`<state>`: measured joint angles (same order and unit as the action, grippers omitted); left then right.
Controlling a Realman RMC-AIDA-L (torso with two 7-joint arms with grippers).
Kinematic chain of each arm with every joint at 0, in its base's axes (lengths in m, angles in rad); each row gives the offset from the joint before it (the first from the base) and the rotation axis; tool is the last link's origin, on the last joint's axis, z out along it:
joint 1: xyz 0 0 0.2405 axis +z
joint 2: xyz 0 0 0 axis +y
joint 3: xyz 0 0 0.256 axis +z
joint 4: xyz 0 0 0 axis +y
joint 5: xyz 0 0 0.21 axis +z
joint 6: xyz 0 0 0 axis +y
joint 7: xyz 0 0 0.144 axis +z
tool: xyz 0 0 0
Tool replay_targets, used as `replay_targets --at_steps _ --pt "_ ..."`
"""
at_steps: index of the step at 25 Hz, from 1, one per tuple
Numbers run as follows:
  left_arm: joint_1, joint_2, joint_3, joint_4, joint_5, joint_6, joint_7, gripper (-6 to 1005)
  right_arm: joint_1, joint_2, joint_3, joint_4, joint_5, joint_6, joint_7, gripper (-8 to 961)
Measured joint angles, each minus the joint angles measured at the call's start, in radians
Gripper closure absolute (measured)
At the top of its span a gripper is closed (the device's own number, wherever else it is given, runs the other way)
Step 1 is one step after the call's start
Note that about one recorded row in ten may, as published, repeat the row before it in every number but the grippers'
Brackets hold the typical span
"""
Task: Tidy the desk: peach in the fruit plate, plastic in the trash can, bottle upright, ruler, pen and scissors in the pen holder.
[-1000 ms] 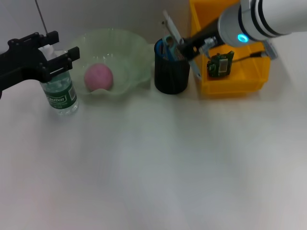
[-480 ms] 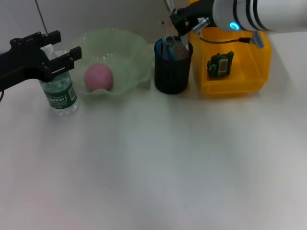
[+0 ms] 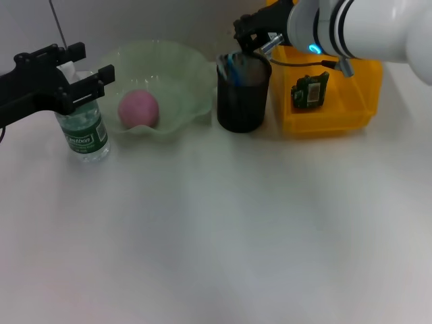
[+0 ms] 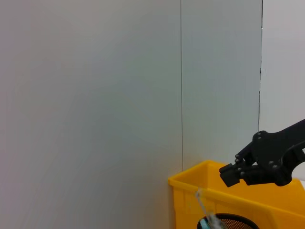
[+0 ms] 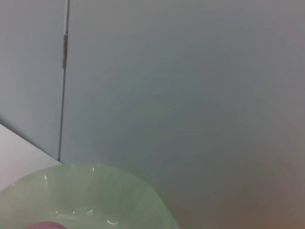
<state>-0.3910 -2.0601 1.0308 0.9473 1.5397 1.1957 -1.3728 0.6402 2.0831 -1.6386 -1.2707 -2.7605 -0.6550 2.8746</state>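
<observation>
Head view: yellow bin [image 3: 351, 115] right of black mesh pen holder [image 3: 241, 101]; green fruit plate [image 3: 177, 88] holds the peach [image 3: 138, 108]. Left gripper [image 3: 79, 84] spread around the upright bottle [image 3: 82, 131]. Right gripper [image 3: 251, 34] above holder; nearly closed.

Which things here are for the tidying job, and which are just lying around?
For the job: peach, plate, bottle, pen holder, yellow bin.
Just lying around: green circuit board.
</observation>
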Motion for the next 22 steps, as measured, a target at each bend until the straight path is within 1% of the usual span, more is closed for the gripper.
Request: replay_targets --at_steps 2,9,13,18,22 --pt "-0.001 0.000 0.000 0.000 0.001 0.000 0.000 336 0.002 0.000 -0.005 0.012 0.002 0.014 0.000 903" --pt "-0.004 0.000 0.000 0.000 0.001 -0.002 0.000 336 0.002 0.001 -0.009 0.002 0.006 0.007 0.000 896" --pt "-0.004 0.000 0.000 0.001 0.001 -0.002 0.000 336 0.001 0.000 -0.005 -0.013 0.041 -0.017 0.000 892" --pt "-0.006 0.000 0.000 -0.002 0.000 -0.003 0.002 336 -0.025 -0.001 -0.010 -0.049 0.051 -0.022 -0.003 887" --pt "-0.006 0.000 -0.003 -0.005 -0.006 -0.001 0.010 336 -0.070 0.001 -0.024 -0.104 0.056 -0.019 -0.020 748"
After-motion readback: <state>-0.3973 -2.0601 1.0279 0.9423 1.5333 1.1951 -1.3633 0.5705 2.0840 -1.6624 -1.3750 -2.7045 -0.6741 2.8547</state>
